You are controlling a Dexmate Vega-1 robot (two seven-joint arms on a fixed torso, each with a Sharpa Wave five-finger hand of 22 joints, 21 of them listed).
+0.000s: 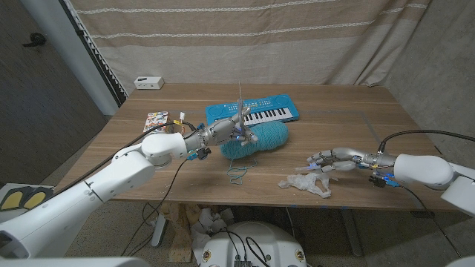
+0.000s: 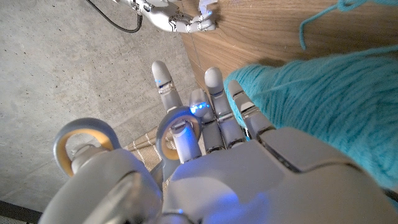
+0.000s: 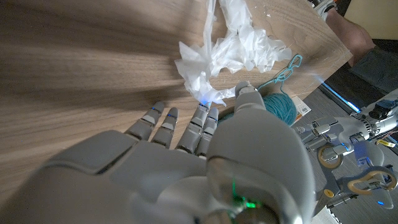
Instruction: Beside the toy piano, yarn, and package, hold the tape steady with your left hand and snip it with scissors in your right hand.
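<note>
Your left hand [image 1: 223, 133] grips the scissors [image 1: 240, 111] blades-up over the yarn [image 1: 260, 139], while your right hand's [image 1: 332, 160] fingers, loosely spread, touch the crumpled package [image 1: 306, 184] on the desk [image 1: 349, 126].

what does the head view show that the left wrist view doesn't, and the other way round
Head view, not left wrist view: the toy piano, the package and the crumpled clear plastic in front of the right robot hand.

Left wrist view, not head view: the grey loop handles of the scissors up close, with a finger of the left robot hand through one loop.

Both: the teal yarn, the wooden table, both robot hands and the scissors.
</note>
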